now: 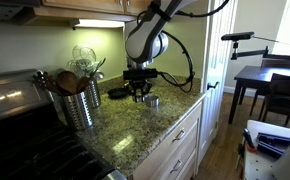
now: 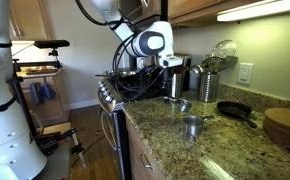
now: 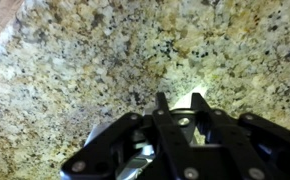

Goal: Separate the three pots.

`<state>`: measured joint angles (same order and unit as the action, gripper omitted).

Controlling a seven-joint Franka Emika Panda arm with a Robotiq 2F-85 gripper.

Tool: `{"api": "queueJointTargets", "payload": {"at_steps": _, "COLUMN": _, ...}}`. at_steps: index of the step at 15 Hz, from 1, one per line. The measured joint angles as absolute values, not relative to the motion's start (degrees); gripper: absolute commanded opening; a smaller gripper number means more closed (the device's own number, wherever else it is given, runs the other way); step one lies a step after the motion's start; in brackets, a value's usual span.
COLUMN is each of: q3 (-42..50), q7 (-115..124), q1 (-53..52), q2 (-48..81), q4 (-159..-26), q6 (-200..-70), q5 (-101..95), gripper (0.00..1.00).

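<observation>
My gripper [image 2: 174,78] hangs over the granite counter [image 2: 225,150], apparently shut on the handle of a small silver pot [image 2: 174,88] held just above the surface. One more small silver pot stands on the counter in an exterior view. In an exterior view the gripper [image 1: 140,93] has one pot [image 1: 153,101] beside it. In the wrist view the fingers [image 3: 179,102] are close together, and a shiny piece of metal [image 3: 135,160] shows under the linkage.
A tall ribbed steel canister with wooden spoons [image 1: 80,102] [image 2: 207,85] stands at the back. A black pan [image 2: 235,112] [image 1: 118,93] and a round wooden board [image 2: 285,125] lie on the counter. The stove [image 1: 25,150] adjoins the counter.
</observation>
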<state>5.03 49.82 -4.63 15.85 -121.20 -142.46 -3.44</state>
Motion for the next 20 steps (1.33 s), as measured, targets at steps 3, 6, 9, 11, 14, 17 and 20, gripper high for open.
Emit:
{"api": "queueJointTargets", "payload": {"at_steps": 3, "q3": 4.20, "q7": 49.79, "q1": -4.64, "q2": 16.57, "q4": -120.66, "q6": -142.46, "q5": -3.28, "gripper": 0.18}}
{"api": "queueJointTargets", "payload": {"at_steps": 6, "q3": 3.38, "q7": 49.74, "q1": -4.65, "q2": 18.22, "q4": -119.81, "q6": -142.48, "q5": -2.88, "gripper": 0.17}}
{"api": "queueJointTargets", "payload": {"at_steps": 9, "q3": 2.78, "q7": 49.63, "q1": -4.68, "q2": 19.97, "q4": -119.19, "q6": -142.50, "q5": -2.20, "gripper": 0.17}}
{"api": "queueJointTargets", "payload": {"at_steps": 11, "q3": 2.55, "q7": 49.55, "q1": -4.74, "q2": 20.92, "q4": -119.02, "q6": -142.52, "q5": -1.65, "gripper": 0.17}}
{"api": "queueJointTargets", "payload": {"at_steps": 14, "q3": 2.50, "q7": 49.48, "q1": -5.04, "q2": 21.81, "q4": -118.85, "q6": -142.53, "q5": -0.89, "gripper": 0.21}}
{"api": "queueJointTargets", "payload": {"at_steps": 17, "q3": 2.47, "q7": 49.44, "q1": -5.29, "q2": 21.87, "q4": -118.84, "q6": -142.53, "q5": -0.51, "gripper": 0.56}}
{"api": "queueJointTargets", "payload": {"at_steps": 20, "q3": 2.18, "q7": 49.35, "q1": -5.32, "q2": 21.88, "q4": -118.84, "q6": -142.53, "q5": -0.24, "gripper": 0.72}}
